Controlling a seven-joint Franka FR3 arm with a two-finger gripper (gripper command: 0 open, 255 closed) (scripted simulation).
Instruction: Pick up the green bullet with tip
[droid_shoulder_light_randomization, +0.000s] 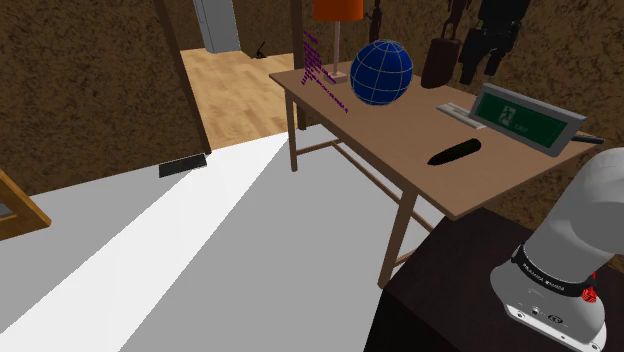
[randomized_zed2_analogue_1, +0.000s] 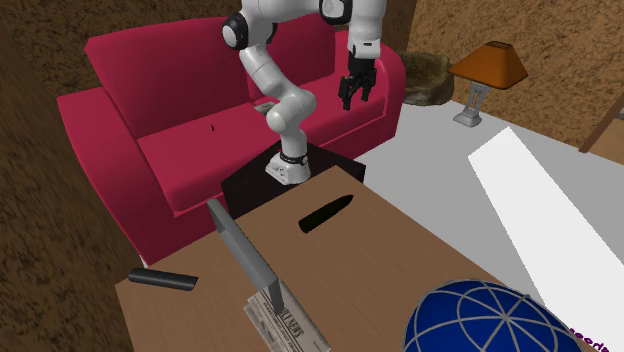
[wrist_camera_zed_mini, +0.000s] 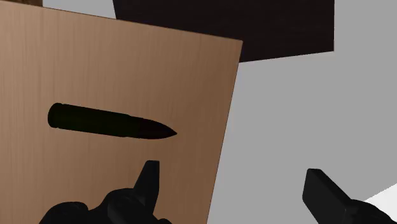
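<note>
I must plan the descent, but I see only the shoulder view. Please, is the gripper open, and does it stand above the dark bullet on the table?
Observer: The gripper is open; its fingers stand apart, empty.
Operator: Is it centred over the bullet?
Observer: No. The bullet lies off to one finger's side; the gap is mostly over grey floor past the table edge.
Operator: And its height?
Observer: It hangs well above the table, before the red sofa.

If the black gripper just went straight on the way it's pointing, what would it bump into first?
The gripper would probably meet the wooden table near its edge: one finger is over it, the other over the grey floor. The dark bullet lies off that line.
</note>
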